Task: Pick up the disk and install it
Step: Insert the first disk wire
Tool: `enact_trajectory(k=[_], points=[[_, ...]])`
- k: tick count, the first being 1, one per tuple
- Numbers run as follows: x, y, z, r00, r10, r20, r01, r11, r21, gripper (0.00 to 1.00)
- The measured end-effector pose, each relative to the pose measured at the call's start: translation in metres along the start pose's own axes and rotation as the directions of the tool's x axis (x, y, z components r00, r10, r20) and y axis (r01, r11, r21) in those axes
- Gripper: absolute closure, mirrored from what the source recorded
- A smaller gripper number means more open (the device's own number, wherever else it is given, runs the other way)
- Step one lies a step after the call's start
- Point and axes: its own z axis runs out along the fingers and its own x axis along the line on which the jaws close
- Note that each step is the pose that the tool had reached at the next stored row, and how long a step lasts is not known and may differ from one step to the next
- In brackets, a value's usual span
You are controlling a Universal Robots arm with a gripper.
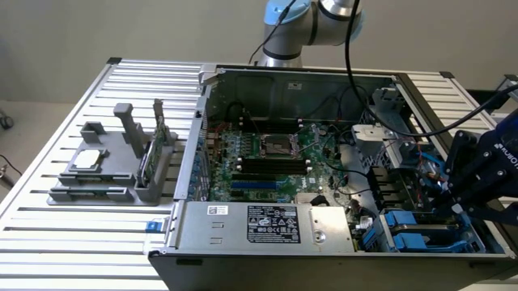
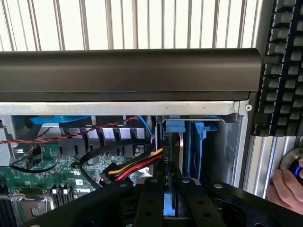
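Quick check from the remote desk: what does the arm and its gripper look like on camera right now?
The arm has silver-grey tube segments with light blue joint caps and a black cable running down from it. The gripper is black with angular linkage bars and white lettering on its body; in the wrist view its black fingers show round bolt holes.

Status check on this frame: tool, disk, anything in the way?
Tool closed on the disk, edge-on in its blue carrier, at the case's drive bay. Red-yellow cable bundle runs close beside it.
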Motion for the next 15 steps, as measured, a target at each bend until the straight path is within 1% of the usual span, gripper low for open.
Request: enact_trajectory(k=[7,15], points=[[-0.0005,0.0,0.0003,1.0,-0.006,0.003,0.006,1.0,0.0001,0.83],[-0.0006,0.0003,0.0018,0.9999,-0.013,0.0044,0.013,0.9999,0.0,0.83]])
